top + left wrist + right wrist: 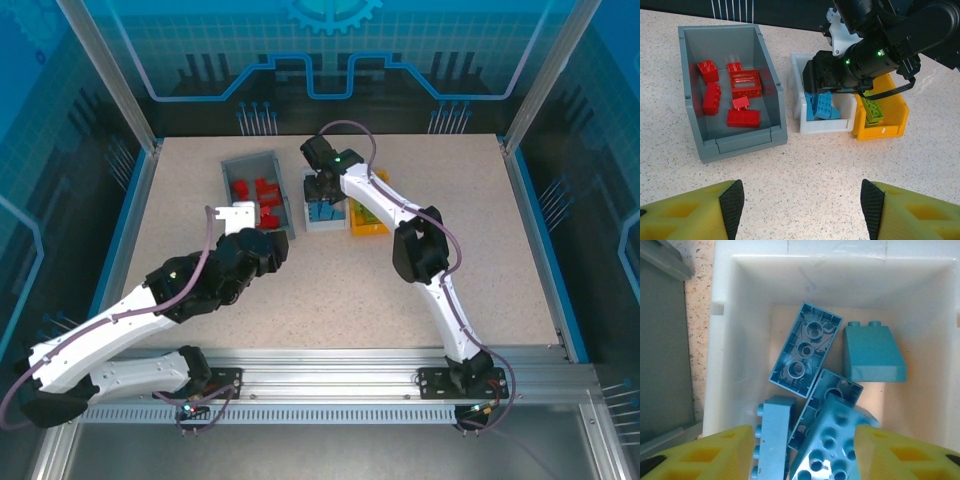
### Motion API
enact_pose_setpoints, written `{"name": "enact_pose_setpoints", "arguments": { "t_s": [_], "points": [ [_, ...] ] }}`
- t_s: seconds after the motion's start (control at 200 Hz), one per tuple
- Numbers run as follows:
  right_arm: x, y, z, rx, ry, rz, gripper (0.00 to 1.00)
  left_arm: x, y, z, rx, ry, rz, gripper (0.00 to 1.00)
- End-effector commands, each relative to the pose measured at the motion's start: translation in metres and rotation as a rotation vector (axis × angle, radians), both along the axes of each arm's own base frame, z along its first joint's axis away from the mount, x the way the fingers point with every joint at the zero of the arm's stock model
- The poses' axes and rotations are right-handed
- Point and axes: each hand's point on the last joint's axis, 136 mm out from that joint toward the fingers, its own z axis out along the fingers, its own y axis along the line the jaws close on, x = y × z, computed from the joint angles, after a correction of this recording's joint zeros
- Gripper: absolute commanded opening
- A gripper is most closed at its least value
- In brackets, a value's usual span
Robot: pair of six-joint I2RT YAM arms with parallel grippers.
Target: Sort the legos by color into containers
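Right gripper (802,442) is seen low over the white bin (840,280), fingers parted, 1 blue brick (832,450) lying between them on the other blue bricks (805,347). Left gripper (802,205) is held wide apart above the table (815,165), nothing clasped. Red bricks (742,117) are gathered in the dark grey bin (687,90), and a lime green brick (871,107) is seen in the yellow-orange bin (890,120).

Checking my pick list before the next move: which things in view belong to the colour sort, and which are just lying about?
Part of the job:
- grey bin holding red bricks
- white bin holding blue bricks
- yellow bin holding green bricks

Not part of the job:
- speckled tabletop
- aluminium rail at the near edge
- blue enclosure panels
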Motion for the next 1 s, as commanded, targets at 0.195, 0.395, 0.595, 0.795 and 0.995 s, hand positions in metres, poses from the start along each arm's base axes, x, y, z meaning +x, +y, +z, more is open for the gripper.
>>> {"name": "enact_pose_setpoints", "arguments": {
  "t_s": [0.195,0.395,0.595,0.795,0.995],
  "points": [
    [-0.034,-0.005,0.116,0.043,-0.215,0.039,0.55,-0.005,0.01,0.009,-0.006,0.019,0.016,0.67],
    [-0.082,-0.051,0.16,0.088,-0.365,0.0,0.64,-0.002,0.036,-0.004,-0.091,0.126,0.059,0.7],
    [-0.145,-0.15,0.173,0.035,-0.53,-0.125,1.0,0.003,0.088,-0.049,-0.227,0.33,0.199,0.99],
    [-0.201,-0.281,0.174,-0.176,-0.678,-0.482,1.0,0.023,0.12,-0.071,-0.167,0.162,0.268,0.99],
    [-0.192,-0.363,0.1,-0.066,-0.669,-0.611,1.0,0.04,0.196,-0.112,0.118,0.079,0.663,0.99]
  ]
}}
